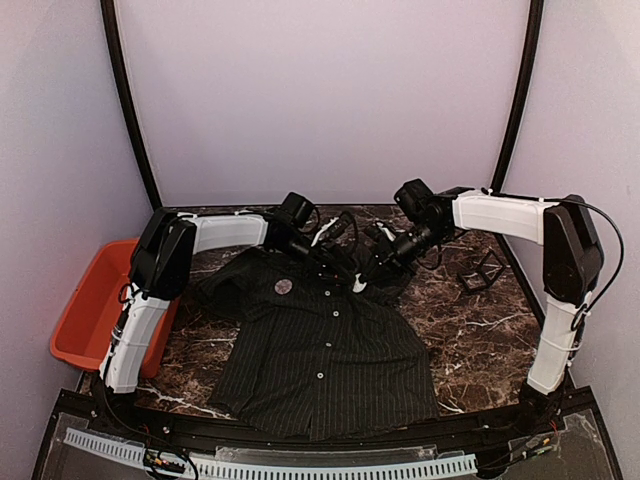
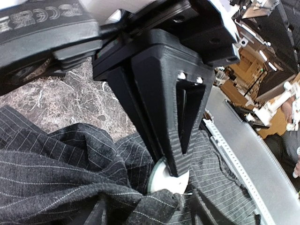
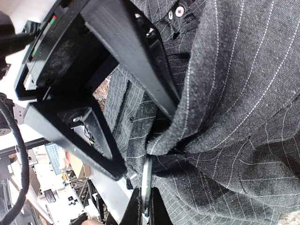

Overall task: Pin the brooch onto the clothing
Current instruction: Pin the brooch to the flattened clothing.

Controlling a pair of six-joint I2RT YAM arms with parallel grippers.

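Observation:
The clothing (image 1: 330,350), a dark pinstriped shirt with white buttons, lies spread on the marble table (image 1: 470,335), its collar end bunched up between both arms. The brooch (image 2: 161,182) is a pale round disc standing on edge against the gathered cloth. My right gripper is shut on it, one finger on each face. The right wrist view shows the brooch (image 3: 146,183) edge-on between those two dark fingers. My left gripper is part open around a raised fold of the shirt just above the disc. The pin itself is barely visible.
A small round disc (image 1: 283,287) sits on the shirt's chest left of the button line. An orange-red bin (image 1: 90,300) stands off the table's left edge. A black wire cube (image 1: 482,272) rests at the back right. Dark curved posts frame the back wall.

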